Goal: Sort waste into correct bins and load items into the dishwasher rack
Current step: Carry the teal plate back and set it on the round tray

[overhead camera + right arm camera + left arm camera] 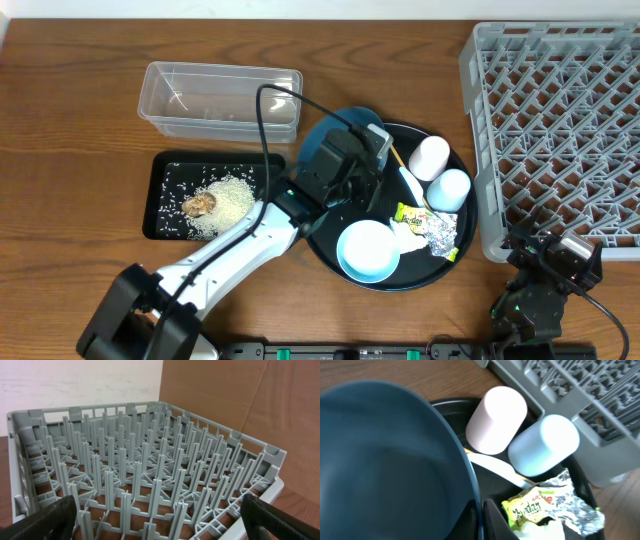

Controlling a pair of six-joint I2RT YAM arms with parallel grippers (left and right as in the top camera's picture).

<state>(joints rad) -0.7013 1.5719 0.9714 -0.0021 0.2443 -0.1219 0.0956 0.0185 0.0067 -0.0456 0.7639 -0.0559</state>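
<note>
White cup point(496, 420), light-blue cup point(542, 445), beside dark-blue plate point(385, 460)

Lab test bench: wooden table point(60, 120), cardboard backdrop point(225, 390), plain wall point(75, 382)

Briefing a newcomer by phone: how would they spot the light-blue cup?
Find the round black tray left of the grey rack. Two cups stand at its rack side; the light-blue cup is the one nearest the crumpled foil, not the white cup.

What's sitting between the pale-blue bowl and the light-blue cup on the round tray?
The yellow-green wrapper, with white tissue beside it, lies between the bowl and the cup, as the overhead view shows.
</note>
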